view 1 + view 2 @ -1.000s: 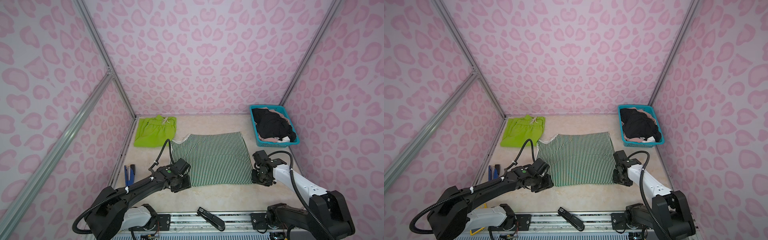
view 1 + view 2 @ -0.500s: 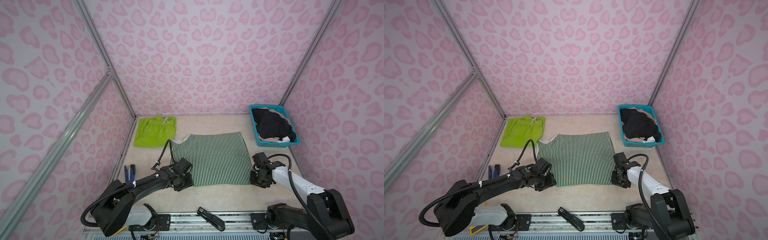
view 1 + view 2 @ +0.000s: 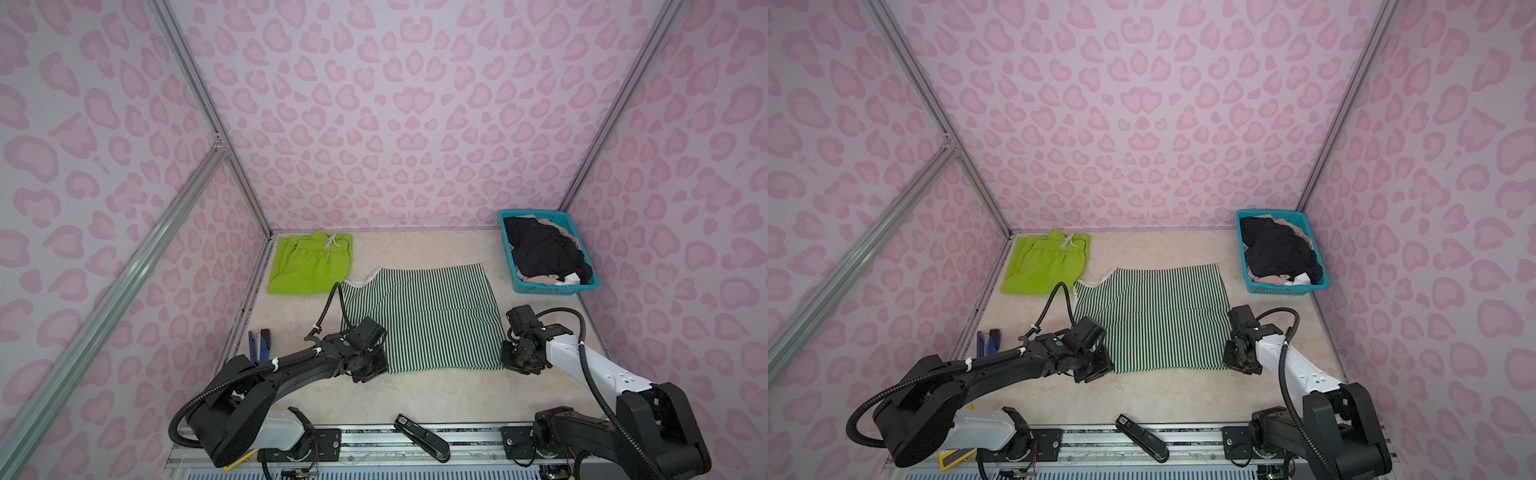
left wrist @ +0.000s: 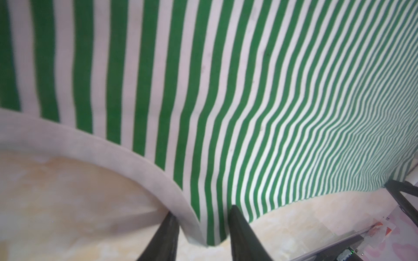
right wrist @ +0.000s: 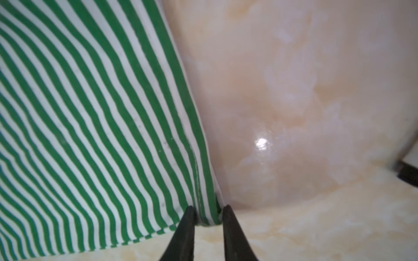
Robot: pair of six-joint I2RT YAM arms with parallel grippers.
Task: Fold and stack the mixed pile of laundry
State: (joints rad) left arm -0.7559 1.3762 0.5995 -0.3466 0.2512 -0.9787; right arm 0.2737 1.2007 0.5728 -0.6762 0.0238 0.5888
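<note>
I have both arms low at the near edge of the green-and-white striped top (image 3: pixel 428 316), which lies spread flat in the middle of the table (image 3: pixel 415 249) with its stripes running away from me. The left end effector (image 3: pixel 368 368) sits at the top's near left corner. In the left wrist view that corner, with its plain white band, curls down between the two dark fingers (image 4: pixel 168 235), and the cloth fills the gap and touches both. I read that as the left end effector (image 4: pixel 201 212) still closing on the striped top (image 4: pixel 226 90). The right end effector (image 3: pixel 513 363) is at the near right corner. In the right wrist view its fingers (image 5: pixel 185 230) stand closer together, with the side hem between them, and the right end effector (image 5: pixel 208 209) is also still closing on the striped top (image 5: pixel 79 113). In both top views the rest of the fabric still lies on the table. The lime-green shorts (image 3: pixel 309 266) lie folded at the far left corner, just beyond the top's far left edge. At the far right the teal basket (image 3: pixel 552 289) holds a black garment (image 3: pixel 544 249) heaped over beige-pink cloth (image 3: pixel 538 279), well apart from both arms.
</note>
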